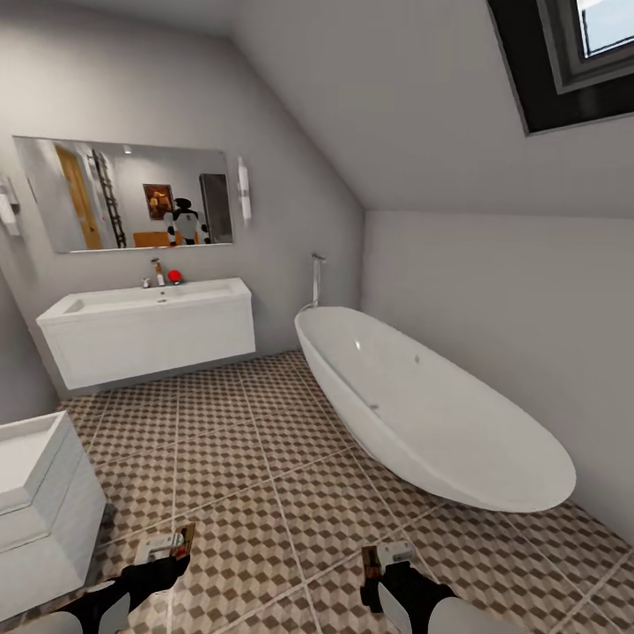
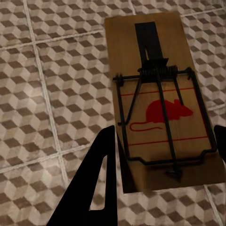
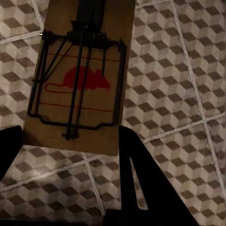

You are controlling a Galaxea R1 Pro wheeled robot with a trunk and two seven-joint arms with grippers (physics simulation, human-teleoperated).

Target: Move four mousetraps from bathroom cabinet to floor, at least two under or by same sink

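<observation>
1. I'm carrying two mousetraps at once. My left gripper (image 1: pixel 176 548) is clenched on one mousetrap (image 2: pixel 160 108), its fingers (image 2: pixel 94 183) pressing the long edges near one end. My right gripper (image 1: pixel 387 563) is clamped on the other mousetrap (image 3: pixel 80 75) the same way. Both are hanging low over the bathroom floor (image 1: pixel 264 458), not resting on it yet.

2. What I'm worrying about: I'm only pinching the tail end of each board, so most of it is sticking out past my fingertips. A jolt while rolling could probably tip or slip one out, and it'd be landing far from the sink (image 1: pixel 150 304).

3. The sink is well ahead on the far wall, with the bathtub (image 1: pixel 423 405) to my right. Swinging the right arm wide near the tub could be knocking that trap loose, I'm guessing.

4. Orientation: each trap's long axis is running straight along my fingers, pointing away from the wrist. The spring coil sits near the middle, and the red mouse print and wire frame are on the half nearest my fingers, face up.
</observation>
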